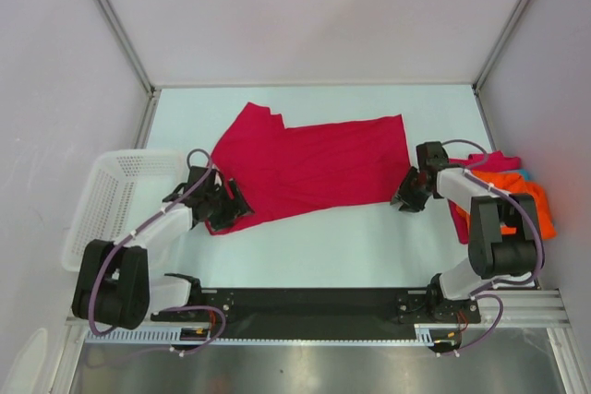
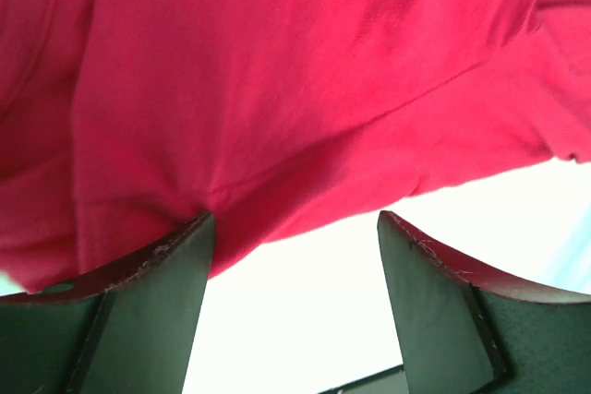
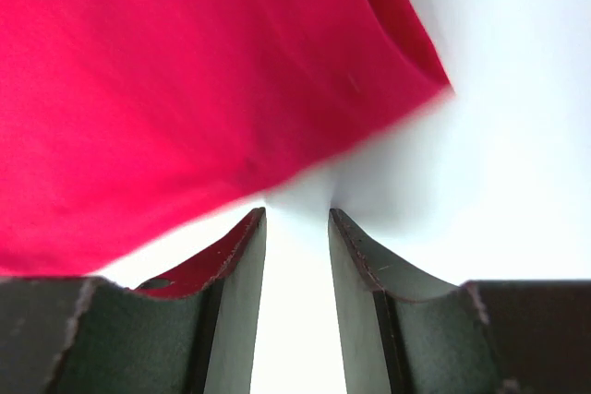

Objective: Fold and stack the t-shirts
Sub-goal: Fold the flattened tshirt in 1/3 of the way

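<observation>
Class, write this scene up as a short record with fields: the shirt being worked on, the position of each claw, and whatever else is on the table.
Shirt in work: crimson t-shirt, spread out mid-table
Left claw: open wide, at the shirt's near left corner, cloth edge against one jaw
Right claw: open, narrow gap, at the near right corner, nothing between the jaws
Pile: orange shirt, magenta shirt, teal shirt, heaped at the right edge of the table
Basket: white lattice basket, left edge
</observation>
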